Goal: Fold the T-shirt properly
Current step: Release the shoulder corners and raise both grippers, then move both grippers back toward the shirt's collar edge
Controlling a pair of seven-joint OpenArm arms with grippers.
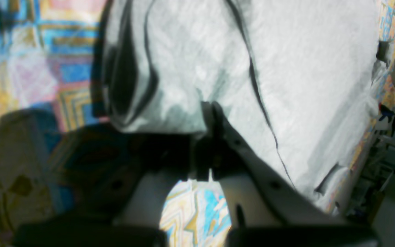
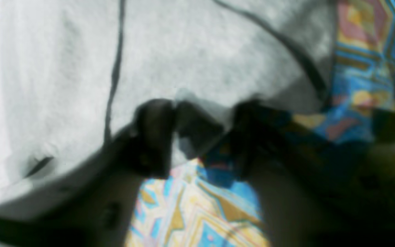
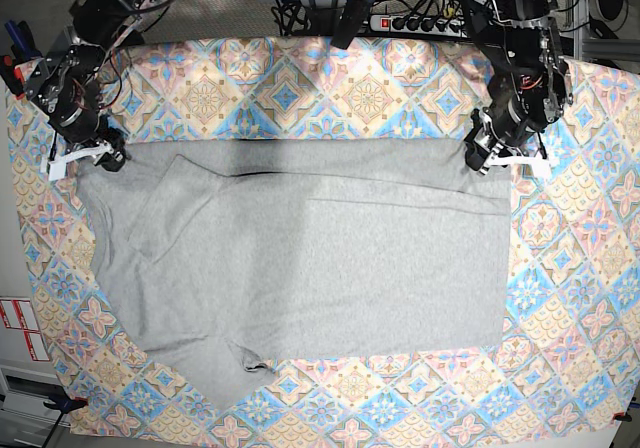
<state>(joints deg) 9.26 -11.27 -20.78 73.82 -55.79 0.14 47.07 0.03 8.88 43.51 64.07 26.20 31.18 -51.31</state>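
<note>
Spread across the tile-patterned tabletop [image 3: 590,268], the plain heather-grey cotton T-shirt [image 3: 330,268] lies flat, a loose flap at its near hem. At its far corners, my left gripper [image 3: 487,153] is clamped on the fabric; my right gripper [image 3: 108,153], part-open, straddles the edge. Patterned cloth borders every side.

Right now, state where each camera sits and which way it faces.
Base: overhead, looking down on the T-shirt, the tablecloth and both arms.
Left wrist: on the arm, looking along the left gripper, pinched on a shirt edge.
Right wrist: behind the right gripper, jaws astride the shirt's edge.
All three share the shirt and cloth.
</note>
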